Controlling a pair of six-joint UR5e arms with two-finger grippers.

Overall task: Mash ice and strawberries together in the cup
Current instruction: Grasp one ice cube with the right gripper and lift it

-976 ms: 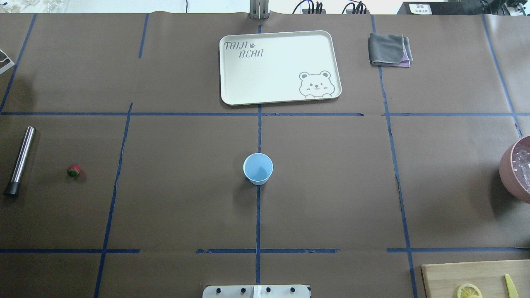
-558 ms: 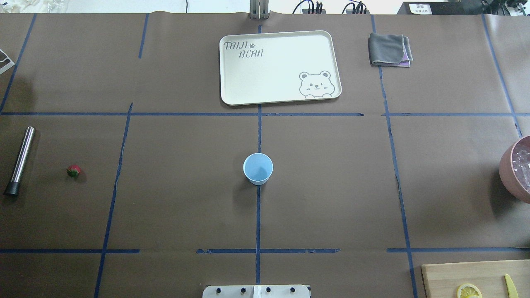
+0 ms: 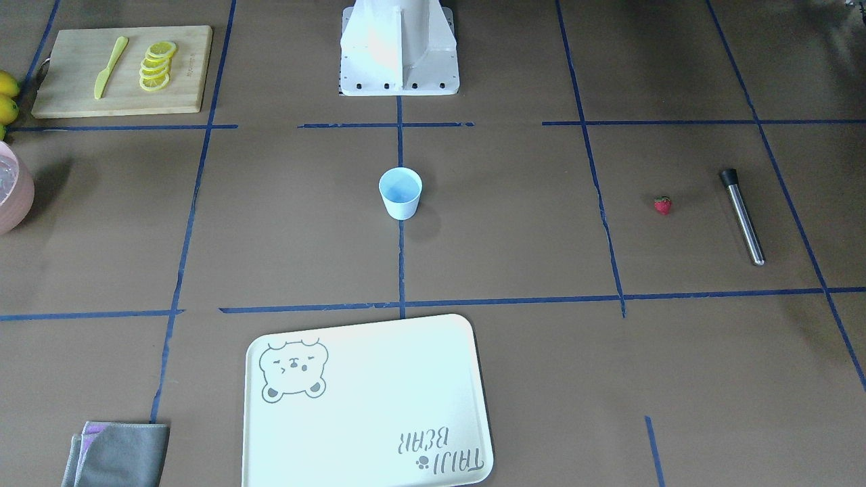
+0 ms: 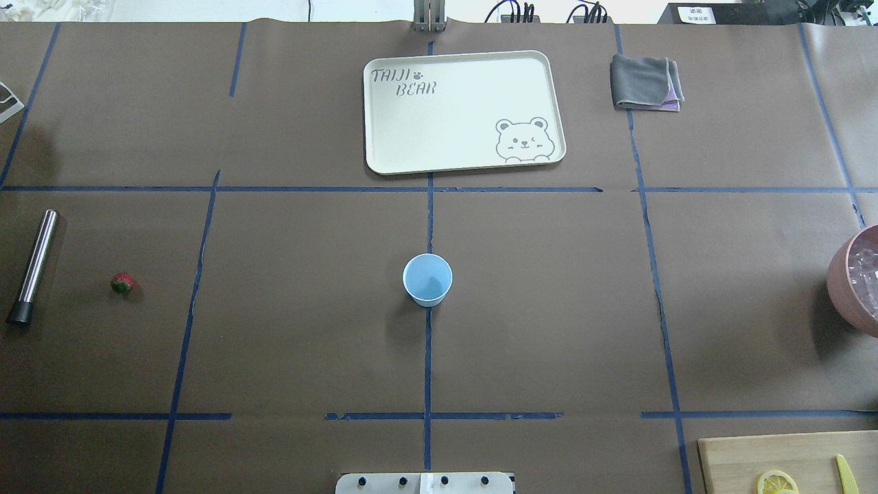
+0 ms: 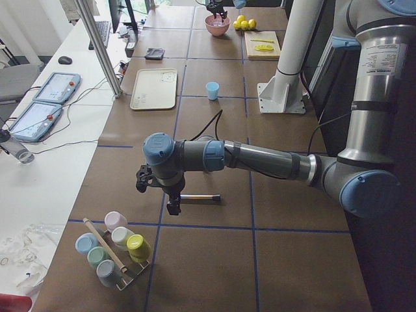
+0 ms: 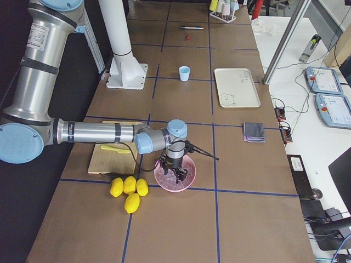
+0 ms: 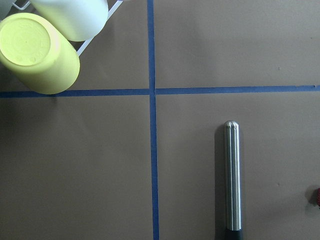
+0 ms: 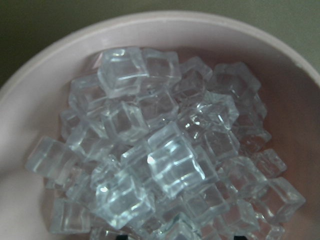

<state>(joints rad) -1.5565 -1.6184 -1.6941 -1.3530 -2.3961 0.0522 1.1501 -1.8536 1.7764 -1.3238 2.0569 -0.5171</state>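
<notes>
The light blue cup stands upright at the centre of the desk. The strawberry lies well to its left, near a steel muddler. Ice fills the pink bowl at the far right, under the right end effector. The left end effector hangs above the muddler. The left one is fully open; the right one is mostly open, and I cannot tell whether it is moving.

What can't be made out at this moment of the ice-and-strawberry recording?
- The strawberry: cut off by the left wrist view's right edge.
- The right end effector: whether it is moving can't be told.
</notes>
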